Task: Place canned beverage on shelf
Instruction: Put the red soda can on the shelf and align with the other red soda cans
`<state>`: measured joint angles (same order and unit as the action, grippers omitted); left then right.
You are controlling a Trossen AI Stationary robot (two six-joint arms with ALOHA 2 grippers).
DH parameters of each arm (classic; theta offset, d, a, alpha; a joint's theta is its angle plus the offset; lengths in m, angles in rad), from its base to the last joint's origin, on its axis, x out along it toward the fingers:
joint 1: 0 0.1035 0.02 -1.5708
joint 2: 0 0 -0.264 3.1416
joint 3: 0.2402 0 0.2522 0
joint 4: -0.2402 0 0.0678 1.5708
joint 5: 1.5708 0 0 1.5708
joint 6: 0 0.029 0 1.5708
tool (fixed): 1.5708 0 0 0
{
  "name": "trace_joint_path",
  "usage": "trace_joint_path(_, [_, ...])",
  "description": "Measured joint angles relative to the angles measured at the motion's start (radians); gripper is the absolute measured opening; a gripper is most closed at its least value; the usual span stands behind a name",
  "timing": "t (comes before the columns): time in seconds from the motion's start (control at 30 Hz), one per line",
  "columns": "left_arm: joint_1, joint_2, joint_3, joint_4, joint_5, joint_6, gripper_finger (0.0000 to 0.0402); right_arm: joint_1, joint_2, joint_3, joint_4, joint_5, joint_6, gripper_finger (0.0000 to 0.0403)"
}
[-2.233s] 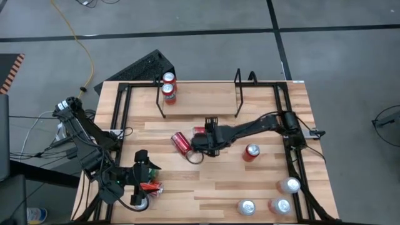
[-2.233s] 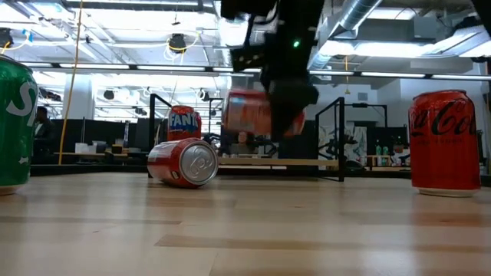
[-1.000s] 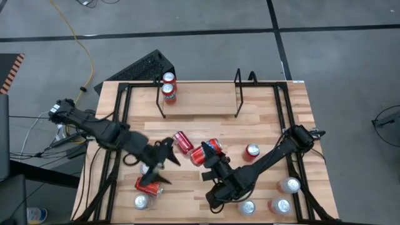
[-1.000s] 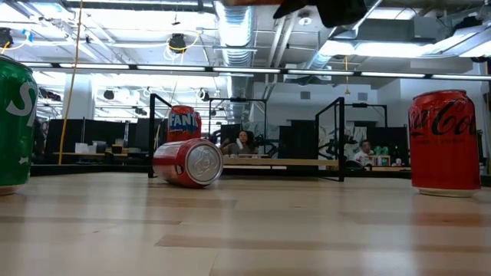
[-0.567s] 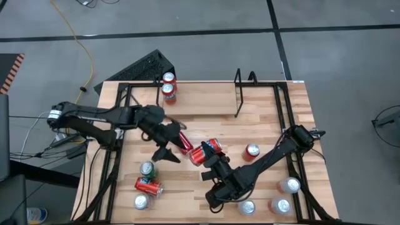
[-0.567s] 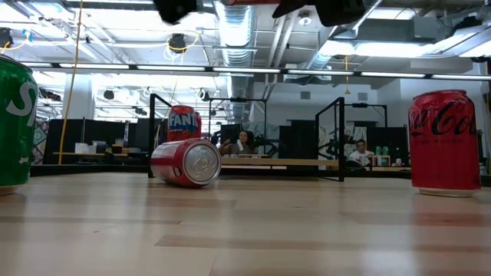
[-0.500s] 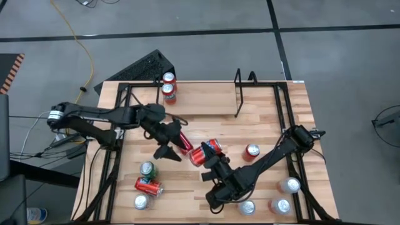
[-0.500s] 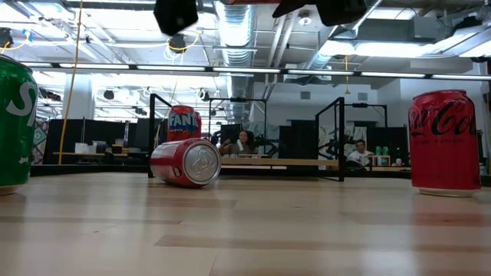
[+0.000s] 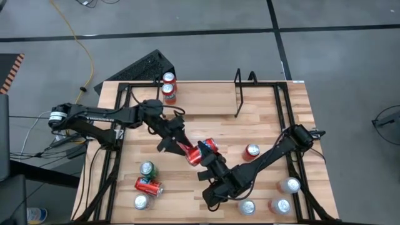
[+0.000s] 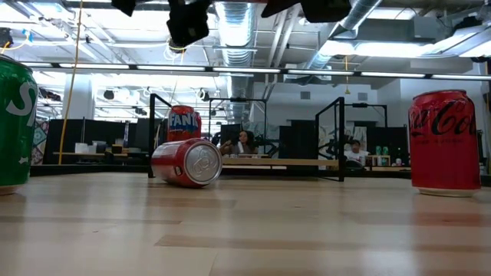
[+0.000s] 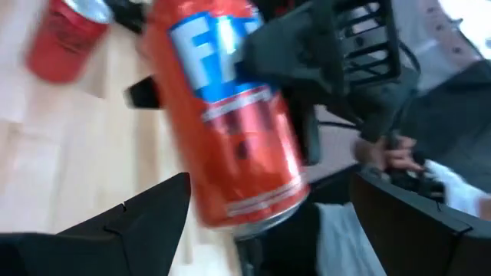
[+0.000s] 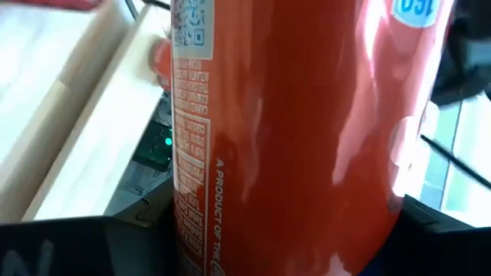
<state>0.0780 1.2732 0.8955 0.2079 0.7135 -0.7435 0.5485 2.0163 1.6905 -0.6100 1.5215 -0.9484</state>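
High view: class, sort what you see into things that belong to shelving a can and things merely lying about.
Belonging to the job:
- orange can, held by the right gripper
- left gripper, jaws open, next to that can
- shelf, with two cans on it

Lying about:
- green can
- red can on its side
- upright red can

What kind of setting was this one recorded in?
Most likely a robotics lab or workshop in an open-plan office: exposed ceiling ducts, desks with seated people beyond the wooden table, bare concrete floor.
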Motion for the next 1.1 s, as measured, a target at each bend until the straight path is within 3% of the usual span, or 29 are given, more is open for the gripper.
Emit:
trace_joint_path(0.3, [-0.061, 0.142, 0.0, 0.064, 0.08, -0.073, 0.0341, -0.001, 0.0, -0.001, 0.121, -0.04, -0.071, 0.0282])
trace_joint_path(0.43, [-0.071, 0.213, 0.001, 0.222, 0.139, -0.154, 0.0341, -0.001, 0.0, -0.001, 0.126, -0.043, -0.078, 0.0282])
trace_joint_path(0.6, [-0.092, 0.279, 0.001, 0.401, 0.141, -0.291, 0.0341, 0.0, -0.002, -0.01, 0.13, -0.048, -0.07, 0.0282])
trace_joint_path(0.87, [-0.095, 0.317, 0.007, 0.413, 0.183, -0.308, 0.034, -0.001, -0.002, -0.011, 0.125, -0.05, -0.046, 0.0282])
trace_joint_path(1.1, [-0.096, 0.308, 0.007, 0.43, 0.188, -0.298, 0.0288, 0.008, -0.002, -0.011, 0.12, -0.05, -0.029, 0.0282])
